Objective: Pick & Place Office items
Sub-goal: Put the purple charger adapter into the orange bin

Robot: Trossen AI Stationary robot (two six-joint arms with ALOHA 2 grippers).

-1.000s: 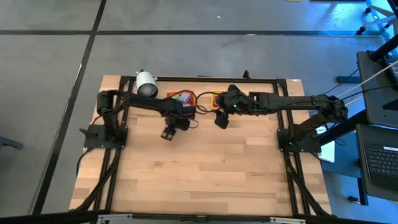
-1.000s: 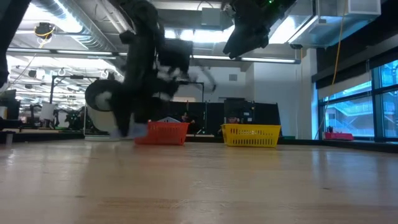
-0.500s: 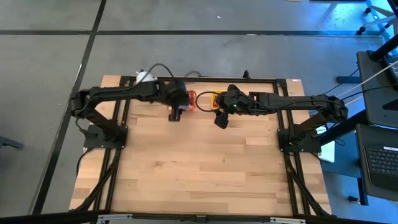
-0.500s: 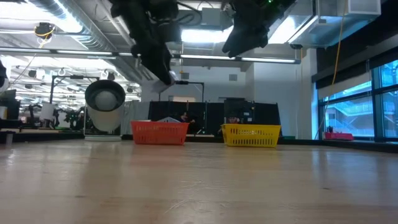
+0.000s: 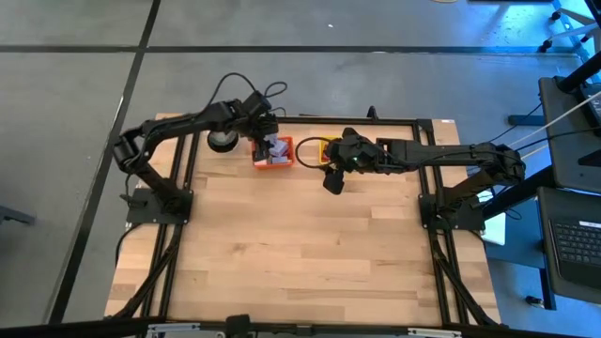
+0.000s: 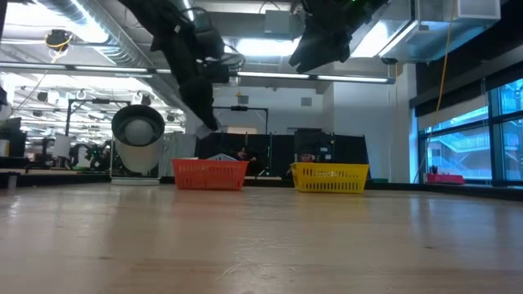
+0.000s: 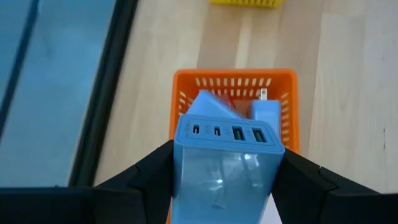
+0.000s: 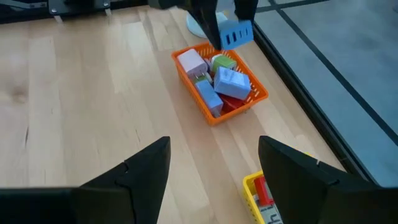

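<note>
From above, the left gripper (image 5: 266, 143) hangs over the orange bin (image 5: 273, 152) at the table's (image 5: 310, 244) twelve o'clock edge, the right gripper (image 5: 332, 178) idling near the yellow bin (image 5: 320, 150) just beside it at three o'clock. Its own wrist camera shows its jaws pinching a blue charger block (image 7: 227, 163), long axis running toward the bin, ports facing it. The right wrist camera shows its jaws spread and several blocks (image 8: 219, 84) already binned, so the task seems well along, this drop pending.
</note>
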